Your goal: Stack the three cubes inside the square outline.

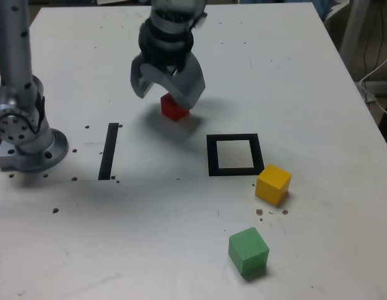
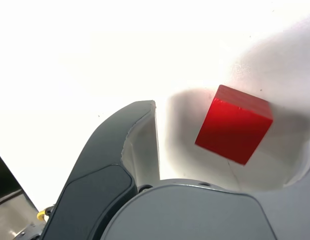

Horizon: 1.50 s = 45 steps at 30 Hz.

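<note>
The red cube (image 1: 174, 108) sits on the white table, partly hidden behind my gripper (image 1: 165, 94). My gripper hangs open just above and in front of it, jaws spread wide, nothing held. In the wrist view the red cube (image 2: 234, 124) lies between the open fingers (image 2: 139, 135), touching neither. The square outline (image 1: 234, 154) is empty, to the exterior view's right of the red cube. The yellow cube (image 1: 272, 184) rests just outside the outline's near right corner. The green cube (image 1: 248, 250) lies nearer the front edge.
A straight black strip (image 1: 109, 150) lies to the exterior view's left of the outline. The arm's grey base (image 1: 24, 134) stands at the far left. Small dark specks dot the table (image 1: 306, 75).
</note>
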Each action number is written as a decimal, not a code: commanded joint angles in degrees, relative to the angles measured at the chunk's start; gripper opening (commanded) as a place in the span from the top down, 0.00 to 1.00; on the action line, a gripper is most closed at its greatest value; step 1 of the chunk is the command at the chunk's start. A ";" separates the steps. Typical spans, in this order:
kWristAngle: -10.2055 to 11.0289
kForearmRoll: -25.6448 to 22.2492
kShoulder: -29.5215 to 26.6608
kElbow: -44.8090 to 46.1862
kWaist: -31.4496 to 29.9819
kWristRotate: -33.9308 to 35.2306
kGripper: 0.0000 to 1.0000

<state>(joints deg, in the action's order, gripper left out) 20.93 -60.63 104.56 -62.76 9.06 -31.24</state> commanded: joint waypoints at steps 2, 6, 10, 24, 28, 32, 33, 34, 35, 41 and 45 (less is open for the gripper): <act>0.35 0.76 0.97 -0.21 0.54 -0.14 0.09; 0.69 1.22 1.58 -0.44 1.07 -0.14 0.18; 0.78 1.46 2.26 -0.68 1.53 -0.14 0.32; 0.87 5.03 2.58 0.64 1.75 -1.09 0.63; 0.86 5.44 2.58 0.61 1.75 -1.35 0.68; 0.45 5.53 2.73 0.80 1.75 -1.67 0.74; 0.24 5.54 2.77 0.81 1.75 -1.85 0.76; -0.03 5.57 2.80 0.78 1.75 -2.10 0.78; -0.32 5.59 2.81 0.72 1.75 -2.38 0.80; -2.23 5.57 2.74 -0.09 1.75 -4.08 0.88; -3.72 5.02 2.61 -0.88 1.75 -4.60 0.90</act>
<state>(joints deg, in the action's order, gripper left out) 17.76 -55.25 107.18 -63.22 10.75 -35.65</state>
